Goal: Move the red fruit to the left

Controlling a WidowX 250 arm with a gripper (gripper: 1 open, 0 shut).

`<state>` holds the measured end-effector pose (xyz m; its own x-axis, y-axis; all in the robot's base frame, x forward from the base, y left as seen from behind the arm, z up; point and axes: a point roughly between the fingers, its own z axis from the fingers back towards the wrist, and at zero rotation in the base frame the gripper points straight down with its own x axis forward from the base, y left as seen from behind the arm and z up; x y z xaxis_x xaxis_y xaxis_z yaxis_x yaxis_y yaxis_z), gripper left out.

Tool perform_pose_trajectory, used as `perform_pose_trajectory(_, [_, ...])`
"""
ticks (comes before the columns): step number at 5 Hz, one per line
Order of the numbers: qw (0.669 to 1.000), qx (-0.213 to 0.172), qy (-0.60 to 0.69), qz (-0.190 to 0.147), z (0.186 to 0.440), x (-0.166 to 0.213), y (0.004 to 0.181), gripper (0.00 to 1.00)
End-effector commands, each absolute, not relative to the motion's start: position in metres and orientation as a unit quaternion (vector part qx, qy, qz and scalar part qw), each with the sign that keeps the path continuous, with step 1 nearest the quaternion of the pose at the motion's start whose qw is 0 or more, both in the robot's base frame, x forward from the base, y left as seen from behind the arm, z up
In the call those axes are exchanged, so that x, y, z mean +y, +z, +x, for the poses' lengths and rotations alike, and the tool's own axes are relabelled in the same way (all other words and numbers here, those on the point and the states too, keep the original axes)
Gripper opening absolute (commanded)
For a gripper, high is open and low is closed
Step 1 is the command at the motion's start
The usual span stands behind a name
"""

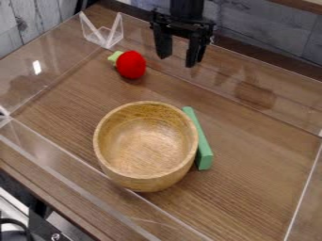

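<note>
The end effector (182, 52) is hanging released, jaws spread, just right of the red fruit (130, 63), which is sitting beyond the wooden bowl (146, 144) on the worktop (251, 141).

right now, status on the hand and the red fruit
Hand open, empty, hanging right of the red fruit. Fruit on the table, untouched. Wooden bowl and green block sit nearer the camera, not between them.

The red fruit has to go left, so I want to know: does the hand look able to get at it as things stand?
Probably yes. The red fruit lies in the open, apart from the wooden bowl, and the hand hangs open beside it with nothing between them.
</note>
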<state>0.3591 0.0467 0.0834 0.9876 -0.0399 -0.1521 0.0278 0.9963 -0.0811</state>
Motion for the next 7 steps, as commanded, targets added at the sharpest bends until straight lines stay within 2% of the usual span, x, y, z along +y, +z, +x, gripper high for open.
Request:
perform_pose_trajectory(1, [0.998, 0.053, -0.009, -0.037, 0.363, 0.035, 0.094, 1.0])
perform_pose_trajectory(2, [0.998, 0.05, 0.003, -0.039, 0.364, 0.023, 0.091, 0.0])
perform_pose_trajectory(3, [0.998, 0.046, 0.006, -0.041, 0.369, 0.01, 0.094, 1.0])
perform_pose_trajectory(6, [0.997, 0.019, 0.054, -0.051, 0.376, 0.012, 0.101, 1.0])
perform_pose_trajectory(7, [0.996, 0.008, 0.076, -0.051, 0.371, 0.026, 0.095, 1.0])
